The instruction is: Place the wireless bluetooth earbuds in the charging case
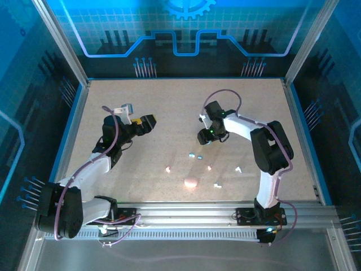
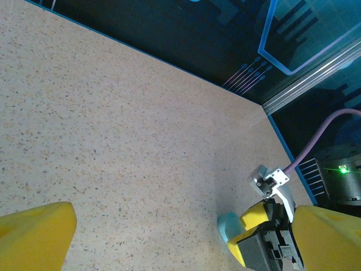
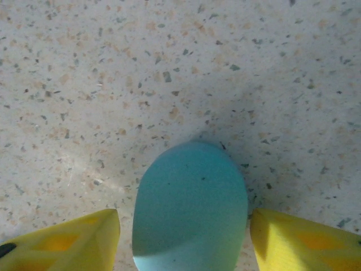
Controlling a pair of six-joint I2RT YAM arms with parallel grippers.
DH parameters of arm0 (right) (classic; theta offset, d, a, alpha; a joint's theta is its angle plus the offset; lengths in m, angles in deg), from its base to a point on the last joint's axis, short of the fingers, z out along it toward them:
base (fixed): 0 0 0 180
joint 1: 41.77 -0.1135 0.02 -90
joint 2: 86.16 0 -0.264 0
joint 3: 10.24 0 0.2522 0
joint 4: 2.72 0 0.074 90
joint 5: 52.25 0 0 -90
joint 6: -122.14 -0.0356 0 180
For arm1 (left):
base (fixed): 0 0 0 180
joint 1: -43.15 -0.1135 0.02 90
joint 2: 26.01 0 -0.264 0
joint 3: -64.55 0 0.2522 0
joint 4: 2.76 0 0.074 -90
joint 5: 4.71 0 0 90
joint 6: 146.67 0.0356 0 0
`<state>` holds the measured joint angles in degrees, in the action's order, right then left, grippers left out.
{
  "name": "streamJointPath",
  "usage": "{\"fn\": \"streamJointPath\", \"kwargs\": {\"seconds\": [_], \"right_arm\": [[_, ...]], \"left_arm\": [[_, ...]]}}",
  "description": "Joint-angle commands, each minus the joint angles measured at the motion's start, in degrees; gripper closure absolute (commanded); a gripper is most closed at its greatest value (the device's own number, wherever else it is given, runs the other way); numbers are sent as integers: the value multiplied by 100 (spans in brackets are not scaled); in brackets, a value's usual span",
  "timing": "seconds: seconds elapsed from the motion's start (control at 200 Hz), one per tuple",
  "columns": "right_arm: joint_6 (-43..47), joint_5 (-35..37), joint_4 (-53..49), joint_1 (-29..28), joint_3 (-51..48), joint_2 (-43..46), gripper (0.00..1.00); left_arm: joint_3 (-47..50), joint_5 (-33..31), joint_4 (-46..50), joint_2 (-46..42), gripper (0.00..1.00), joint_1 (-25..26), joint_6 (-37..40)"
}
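A light blue oval charging case [image 3: 190, 206] lies shut on the speckled table between the yellow fingers of my right gripper [image 3: 183, 237]. The jaws straddle it with a thin gap on each side, so the gripper is open. The left wrist view has the same case [image 2: 229, 226] poking out beside those fingers. Below my right gripper [image 1: 204, 137] the earbuds lie loose: two light blue [image 1: 195, 155], two pink [image 1: 168, 168] [image 1: 209, 167] and two white [image 1: 238, 169] [image 1: 217, 184]. My left gripper [image 1: 148, 121] [image 2: 186, 248] hangs wide open over bare table, holding nothing.
A pink oval case [image 1: 191, 183] lies near the front middle of the table. The metal frame rail [image 1: 186, 213] runs along the near edge. Blue walls [image 1: 73, 113] close the table's sides and back.
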<state>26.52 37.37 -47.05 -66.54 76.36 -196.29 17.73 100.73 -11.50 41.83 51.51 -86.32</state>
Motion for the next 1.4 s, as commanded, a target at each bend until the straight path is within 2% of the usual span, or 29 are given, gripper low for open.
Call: {"fn": "streamJointPath", "kwargs": {"seconds": [0.0,0.325,0.865,0.995,1.14,1.27,1.395], "right_arm": [[-52,391,50,-114,-4,11,38],[-219,440,302,-229,-167,-70,49],[-205,443,610,-282,-483,20,52],[-92,376,897,-287,-684,205,59],[252,-175,1609,-291,-1137,971,61],[830,-1028,2532,-293,-1648,1958,64],[1489,-1847,2923,-305,-1821,2609,65]], "left_arm": [[-87,184,-44,2,1,-28,70],[-231,326,105,46,2,-27,12],[-500,692,288,291,7,-19,-206],[-548,774,302,344,8,-11,-285],[-647,868,345,362,11,75,-381],[-929,1031,549,419,16,296,-483],[-1309,1172,729,517,20,624,-630]]}}
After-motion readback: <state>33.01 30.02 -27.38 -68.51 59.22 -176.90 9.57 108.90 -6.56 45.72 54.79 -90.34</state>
